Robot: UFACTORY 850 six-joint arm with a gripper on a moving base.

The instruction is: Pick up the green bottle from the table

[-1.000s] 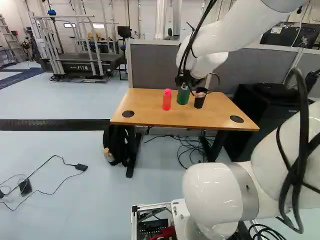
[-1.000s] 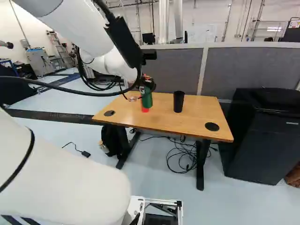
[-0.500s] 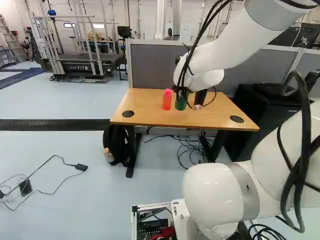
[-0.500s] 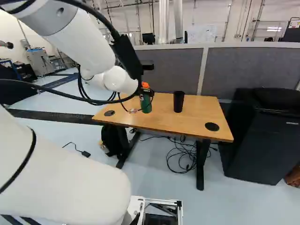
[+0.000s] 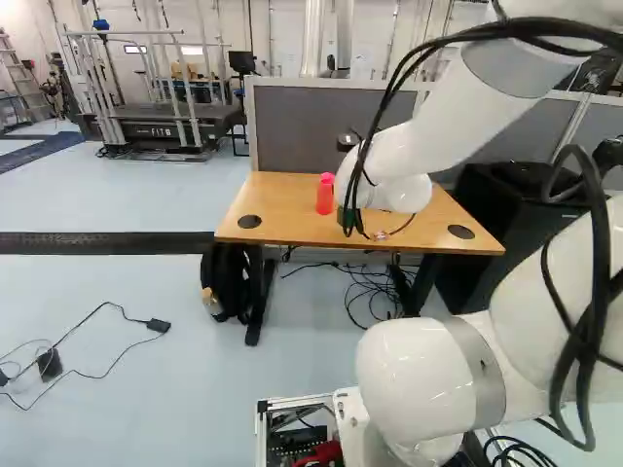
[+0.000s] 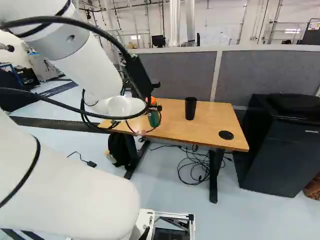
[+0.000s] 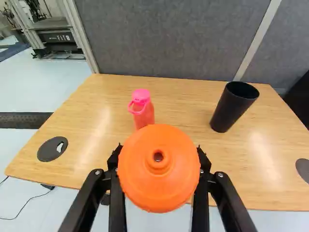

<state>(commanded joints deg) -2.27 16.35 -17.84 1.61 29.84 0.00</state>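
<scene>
Okay, gripper [image 6: 157, 107] is clamped on the green bottle [image 6: 154, 119], one finger [image 7: 117, 208] each side, orange cap [image 7: 159, 166] facing the wrist camera. Can't tell from these views if its base touches the table [image 7: 193, 96]. Red bottle [image 7: 145, 116] stands beyond it; black cup [image 7: 231, 108] stands apart, toward the table's other end.

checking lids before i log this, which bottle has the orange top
The green bottle, held in the gripper. The pink bottle, standing on the table beyond it, has a pink cap.
</scene>
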